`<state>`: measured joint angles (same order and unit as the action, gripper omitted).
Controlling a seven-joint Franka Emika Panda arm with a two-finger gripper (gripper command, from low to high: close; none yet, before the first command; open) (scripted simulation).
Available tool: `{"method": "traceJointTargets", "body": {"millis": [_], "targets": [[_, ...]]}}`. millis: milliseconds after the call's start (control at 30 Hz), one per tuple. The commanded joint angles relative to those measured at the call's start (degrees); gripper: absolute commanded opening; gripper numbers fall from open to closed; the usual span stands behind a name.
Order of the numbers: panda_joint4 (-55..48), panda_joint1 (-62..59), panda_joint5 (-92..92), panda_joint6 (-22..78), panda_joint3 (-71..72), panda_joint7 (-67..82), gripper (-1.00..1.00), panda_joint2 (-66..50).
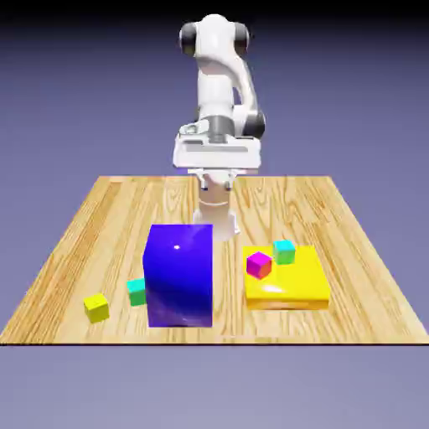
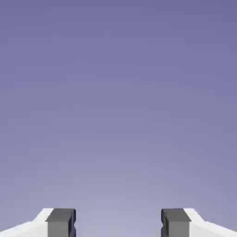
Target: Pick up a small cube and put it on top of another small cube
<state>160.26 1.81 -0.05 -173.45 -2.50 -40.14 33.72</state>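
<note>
The gripper (image 2: pixel 118 224) is held wide, empty; the small cube (image 1: pixel 96 307), near left, looks light and rigid, best pinched across flat sides.

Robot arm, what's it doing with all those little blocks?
Nothing is being held yet. The gripper is open and empty, seeing only the plain backdrop. The arm is raised at the table's far edge. The yellow-green cube it should pick up sits near the front, by a teal cube and the big blue block. The magenta cube waits on the yellow slab.
</note>
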Motion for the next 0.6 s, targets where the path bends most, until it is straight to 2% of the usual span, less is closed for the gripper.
{"method": "traceJointTargets", "body": {"millis": [0,567], "targets": [[-0.6,0.9,0.0,0.5,-2.1,1.9,0.00,0.9],[-11.1,16.8,-0.7,8.3,-37.4,34.7,0.00,15.9]]}}
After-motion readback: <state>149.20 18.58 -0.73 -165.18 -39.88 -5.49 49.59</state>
